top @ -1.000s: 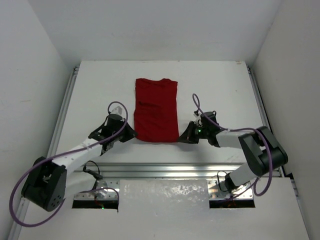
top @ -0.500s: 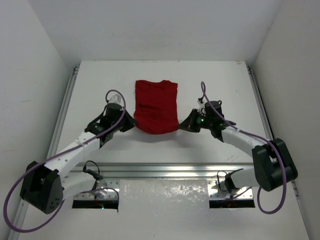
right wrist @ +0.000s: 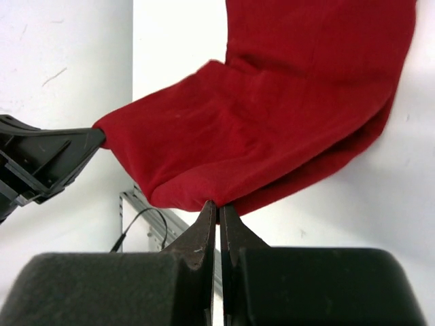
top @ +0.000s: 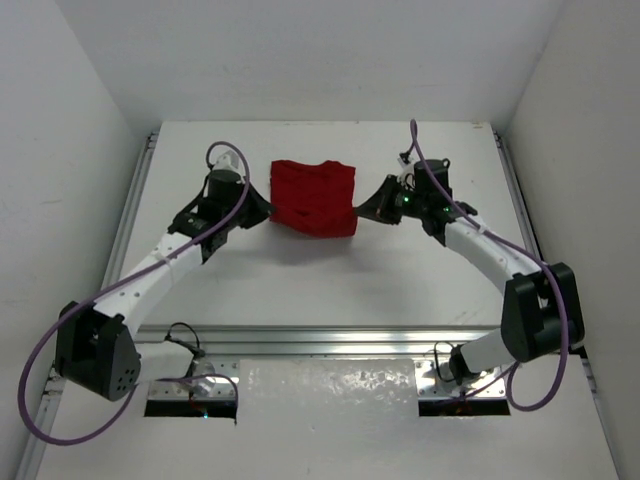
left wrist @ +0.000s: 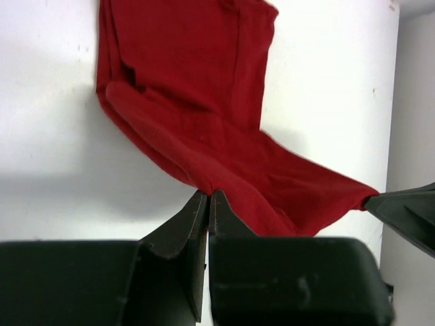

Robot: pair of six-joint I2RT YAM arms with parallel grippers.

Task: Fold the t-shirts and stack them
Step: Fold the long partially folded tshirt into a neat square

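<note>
The dark red t-shirt (top: 314, 196) lies at the back middle of the white table, its near end lifted and carried over its far part. My left gripper (top: 268, 212) is shut on the shirt's near left corner. My right gripper (top: 357, 212) is shut on the near right corner. In the left wrist view the fingertips (left wrist: 209, 198) pinch the red cloth (left wrist: 204, 122), which sags in a fold above the table. In the right wrist view the gripper (right wrist: 217, 206) pinches the cloth (right wrist: 272, 122), and the other gripper's finger (right wrist: 47, 159) holds the near left corner.
The white table (top: 200, 290) is walled on the left, back and right. An aluminium rail (top: 330, 340) runs along the near edge, with cables and the arm bases below it. Side rails run along both table edges.
Both grippers have moved away from the near edge toward the back, carrying the shirt's near hem up and over. The shirt now looks about half as long as before.
</note>
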